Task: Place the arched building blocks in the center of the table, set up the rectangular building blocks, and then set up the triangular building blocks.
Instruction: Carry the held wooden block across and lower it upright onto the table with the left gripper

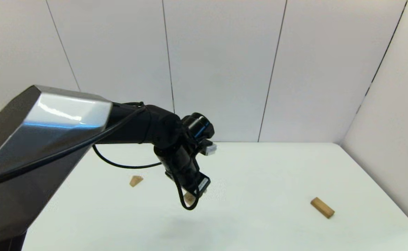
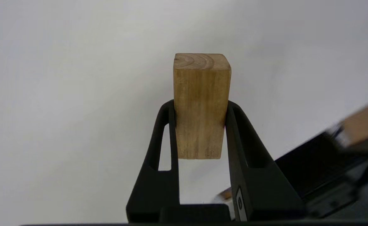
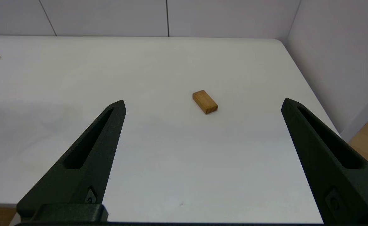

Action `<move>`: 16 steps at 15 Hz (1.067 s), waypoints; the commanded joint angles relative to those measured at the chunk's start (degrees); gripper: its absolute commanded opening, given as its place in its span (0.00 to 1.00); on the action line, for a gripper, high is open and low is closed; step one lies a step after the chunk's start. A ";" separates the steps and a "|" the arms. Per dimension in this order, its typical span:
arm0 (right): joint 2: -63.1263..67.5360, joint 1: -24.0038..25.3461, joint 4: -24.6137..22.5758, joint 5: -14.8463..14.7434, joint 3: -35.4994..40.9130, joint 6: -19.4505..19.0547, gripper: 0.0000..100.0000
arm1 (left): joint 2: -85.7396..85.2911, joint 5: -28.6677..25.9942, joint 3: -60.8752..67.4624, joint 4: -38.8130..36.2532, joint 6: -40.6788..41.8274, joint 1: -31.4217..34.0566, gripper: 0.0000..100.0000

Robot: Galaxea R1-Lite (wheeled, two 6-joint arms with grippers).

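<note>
Held block: a chunky light-wood block, short and thick, sits clamped between the two black fingers of the left tool; its curved cut-out is not visible from here, so calling it the arched piece is a judgement.
Where it is: low over the middle of the white worktop, probably so it can be set down at the centre as a base for the other pieces.
Left tool: narrow, closed on the block's two long sides, leaving the end face free.
Small triangular light-wood wedge: lies on the worktop to the robot's left of the tool, apart from it.
Long slim light-brown wooden bar: lies flat well off on the robot's right, untouched.
Right tool: spread wide, empty, facing the bar from well back, probably ready for it next.
</note>
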 commanded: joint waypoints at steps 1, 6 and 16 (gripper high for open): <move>-0.02 0.06 0.04 0.01 -0.01 -0.01 1.00 | 4.65 -6.15 -0.92 1.69 19.75 -2.57 0.00; -0.02 0.06 0.04 0.01 -0.01 -0.01 1.00 | 10.53 -7.38 -4.17 1.69 29.15 -2.57 0.00; -0.02 0.06 0.04 0.01 -0.01 -0.01 1.00 | 18.01 -7.29 -11.38 2.83 36.27 -6.00 0.00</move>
